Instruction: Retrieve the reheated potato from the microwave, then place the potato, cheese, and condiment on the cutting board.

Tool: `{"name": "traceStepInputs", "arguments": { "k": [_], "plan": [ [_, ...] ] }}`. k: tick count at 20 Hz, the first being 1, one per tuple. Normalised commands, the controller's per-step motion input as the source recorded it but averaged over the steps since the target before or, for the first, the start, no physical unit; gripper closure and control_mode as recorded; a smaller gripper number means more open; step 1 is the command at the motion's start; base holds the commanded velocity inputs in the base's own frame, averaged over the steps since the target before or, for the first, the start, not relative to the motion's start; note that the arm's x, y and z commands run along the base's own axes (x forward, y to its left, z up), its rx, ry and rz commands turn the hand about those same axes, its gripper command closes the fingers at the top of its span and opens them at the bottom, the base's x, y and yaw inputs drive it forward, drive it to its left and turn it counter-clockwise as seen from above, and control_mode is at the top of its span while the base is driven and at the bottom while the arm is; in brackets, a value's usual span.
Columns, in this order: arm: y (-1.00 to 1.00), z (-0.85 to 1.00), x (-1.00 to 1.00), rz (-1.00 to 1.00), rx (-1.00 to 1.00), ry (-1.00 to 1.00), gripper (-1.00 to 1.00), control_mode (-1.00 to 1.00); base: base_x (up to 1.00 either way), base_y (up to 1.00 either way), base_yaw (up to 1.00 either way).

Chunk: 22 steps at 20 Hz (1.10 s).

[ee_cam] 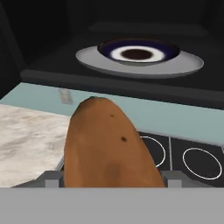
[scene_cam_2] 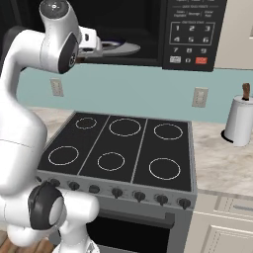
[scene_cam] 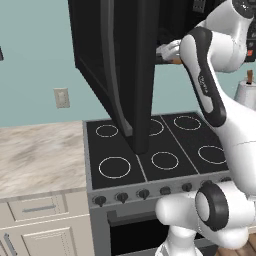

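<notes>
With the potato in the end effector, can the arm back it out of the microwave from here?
Probably yes. The potato sits in the end effector, already outside the microwave cavity. The door hangs wide open to the arm's left, and below lies only the flat stovetop.

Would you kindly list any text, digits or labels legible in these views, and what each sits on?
"1 2 3 / 4 5 6": microwave keypad, right base view.
Keypad's upper button captions and lower rows: too blurred.
Small marking on the arm's dark link: too small to read.
</notes>
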Motion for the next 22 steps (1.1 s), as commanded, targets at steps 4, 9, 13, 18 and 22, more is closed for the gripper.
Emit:
{"name": "traceStepInputs", "arguments": {
  "k": [4,9,13,18,22],
  "plan": [
    [-0.04,-0.29,-0.56,-0.03,0.00,0.00,1.00,-1.00,0.00,0.00,0.00],
    [-0.01,-0.43,-0.35,-0.04,0.00,0.00,1.00,-1.00,0.00,0.00,0.00],
    [0.00,-0.60,-0.10,-0.04,0.02,0.00,1.00,-1.00,0.00,0.00,0.00],
    [-0.01,-0.69,0.00,-0.01,0.09,0.00,1.00,-1.00,0.00,0.00,0.00],
    [0.00,-0.67,0.02,0.00,0.12,0.00,1.00,-1.00,0.00,0.00,0.00]
  ]
}}
